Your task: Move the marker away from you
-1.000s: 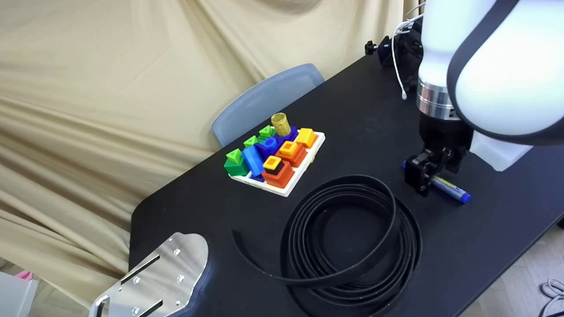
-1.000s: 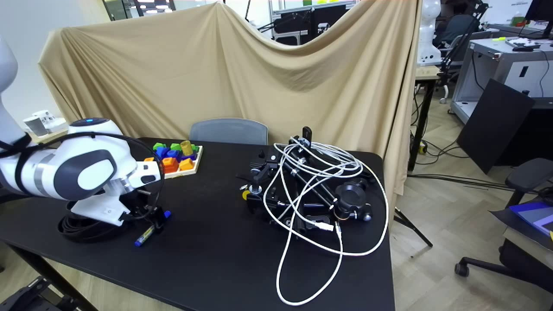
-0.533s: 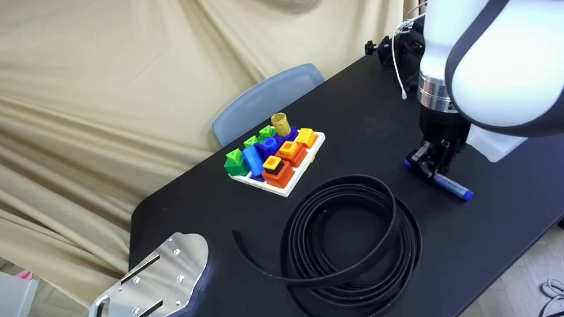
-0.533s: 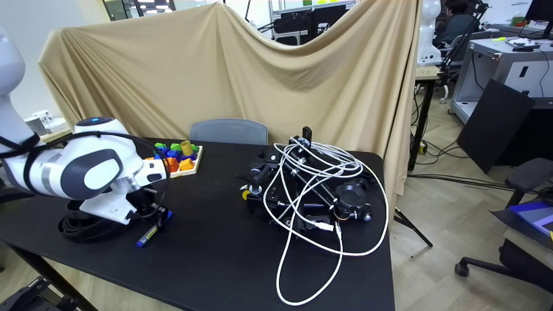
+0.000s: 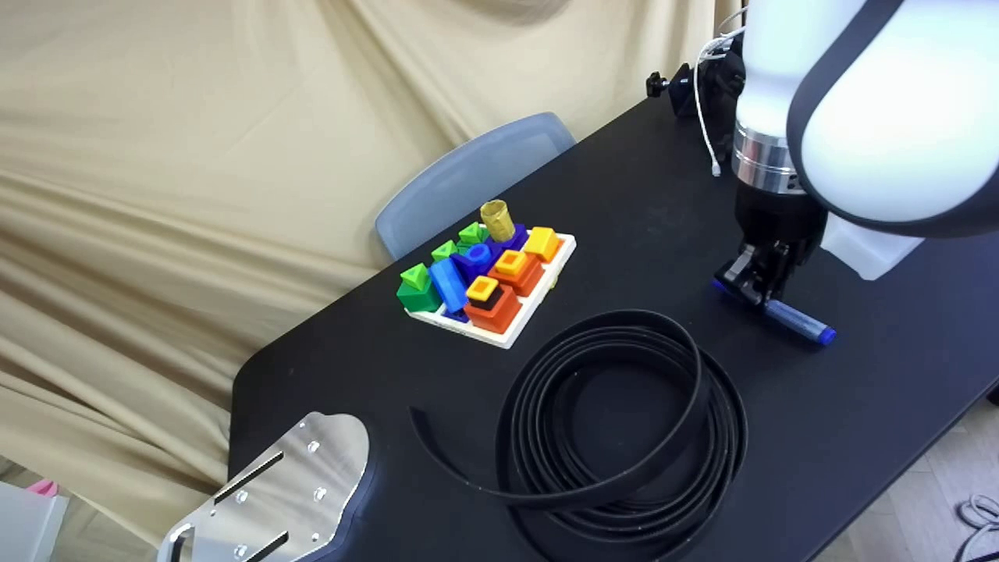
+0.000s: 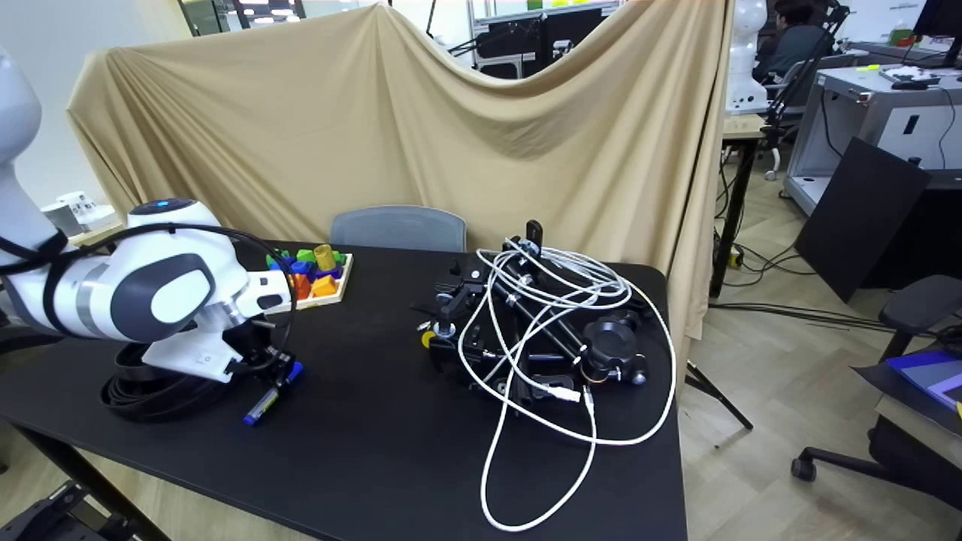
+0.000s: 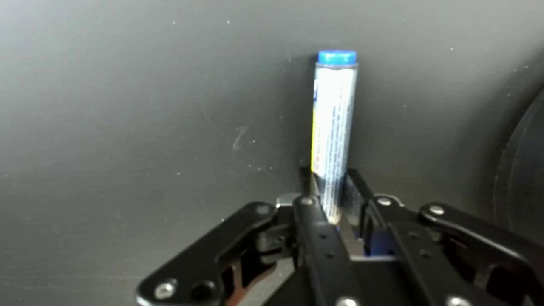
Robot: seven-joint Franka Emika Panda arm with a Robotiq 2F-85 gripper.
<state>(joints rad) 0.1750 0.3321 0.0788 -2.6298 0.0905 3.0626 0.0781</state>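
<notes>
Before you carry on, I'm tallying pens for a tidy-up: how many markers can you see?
1: the marker, held in the gripper and visible in all three views. Others may be hidden behind the arm.

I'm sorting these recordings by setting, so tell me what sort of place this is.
Probably a robotics lab: an exterior view shows what looks like another white robot arm in the background, a tan cloth hung as a backdrop, and black stand hardware.
</notes>
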